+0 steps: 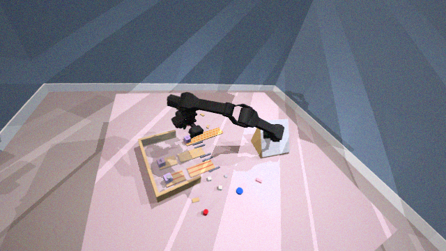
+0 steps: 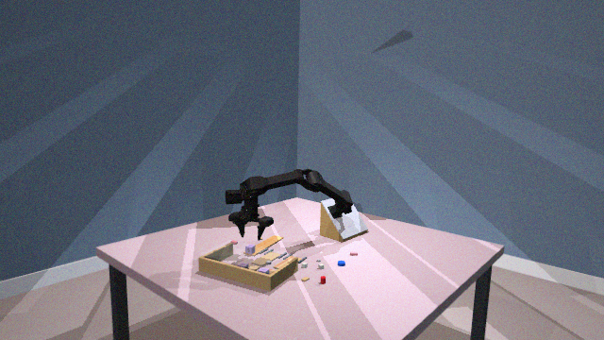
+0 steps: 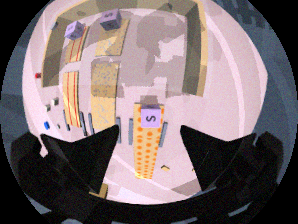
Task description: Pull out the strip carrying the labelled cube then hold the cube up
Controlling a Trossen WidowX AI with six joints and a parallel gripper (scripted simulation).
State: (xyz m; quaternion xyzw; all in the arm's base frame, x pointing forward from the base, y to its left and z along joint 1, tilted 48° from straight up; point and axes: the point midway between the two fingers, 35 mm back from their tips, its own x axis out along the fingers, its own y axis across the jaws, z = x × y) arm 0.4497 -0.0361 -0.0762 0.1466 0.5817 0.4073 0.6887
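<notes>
An orange dotted strip (image 1: 209, 134) (image 2: 268, 244) (image 3: 147, 152) lies in one piece, drawn fully out of the open side of the wooden tray (image 1: 149, 167) (image 2: 236, 272) (image 3: 196, 43). A lilac cube labelled "S" (image 1: 187, 139) (image 2: 249, 248) (image 3: 150, 116) sits on the strip's tray end. My gripper (image 1: 192, 133) (image 2: 251, 233) (image 3: 149, 128) is open and hangs just above the cube, one finger to either side in the wrist view. Nothing is between the fingers. Two other lilac cubes (image 1: 161, 162) (image 1: 168, 177) (image 3: 75, 28) (image 3: 109, 18) sit on broken strips deeper in the tray.
A striped strip piece (image 1: 200, 168) and a tan piece (image 1: 191, 155) lie by the tray mouth among small blue bars. A wedge ramp (image 1: 277, 144) (image 2: 346, 226) holds the arm's base. A blue disc (image 1: 239, 190), a red peg (image 1: 205, 212) and small blocks lie in front.
</notes>
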